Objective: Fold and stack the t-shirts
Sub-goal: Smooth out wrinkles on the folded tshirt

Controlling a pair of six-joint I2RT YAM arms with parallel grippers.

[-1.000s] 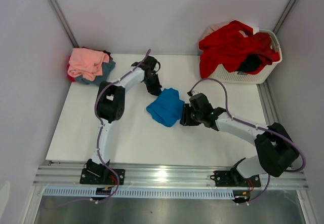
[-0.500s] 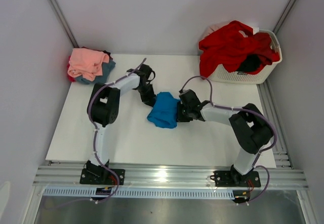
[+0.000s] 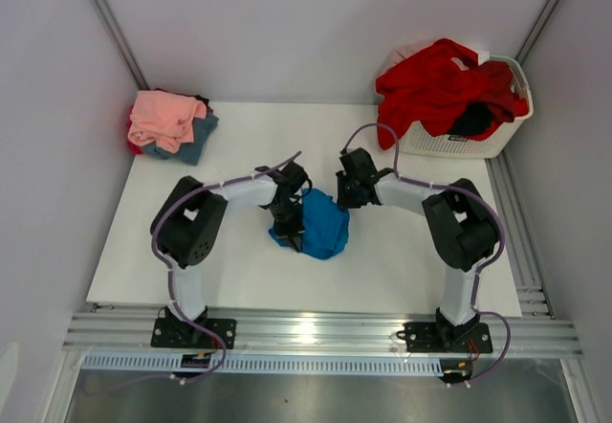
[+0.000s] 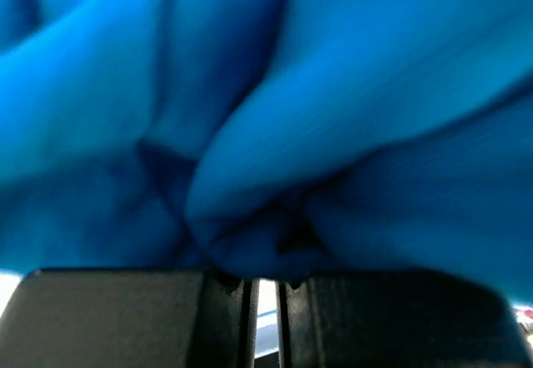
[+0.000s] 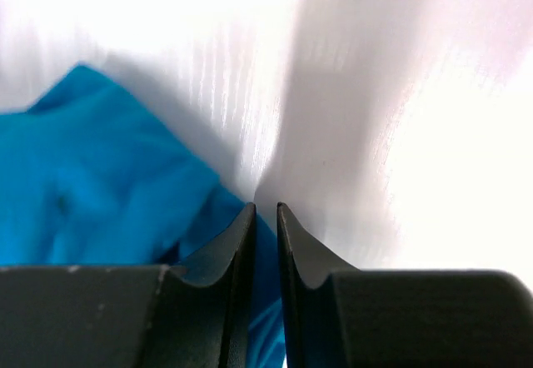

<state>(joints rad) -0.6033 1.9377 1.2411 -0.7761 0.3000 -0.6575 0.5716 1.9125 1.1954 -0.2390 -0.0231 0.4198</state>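
because the white surface (image 3: 402, 270) carries the task's next garment only as a bunched heap at its middle, well apart from the white basket (image 3: 459, 141) heaped with a red t-shirt (image 3: 430, 83) at the far right and from the stack (image 3: 167, 117) of folded tees in the far left corner, the main risk, as i judge it, is that a pull on the bright blue t-shirt (image 3: 325, 230) drags the whole lump along instead of spreading it, since no hem or sleeve lies flat to work from. a second risk is a twisted lift: one grip sits on a thick, many-layered fold, while the thin edge on the other side could slip away. the left arm (image 3: 239, 191) curls in from its base to the shirt's left flank, wrist low, and its jaws are clenched on a fold of blue cloth that fills the left wrist view. the right arm (image 3: 406, 191) bends back toward the middle, and its jaws rest at the shirt's far right edge, just over the surface, drawn nearly together to a narrow slit. the cloth's edge meets their tips, but whether it is actually pinched i cannot tell.
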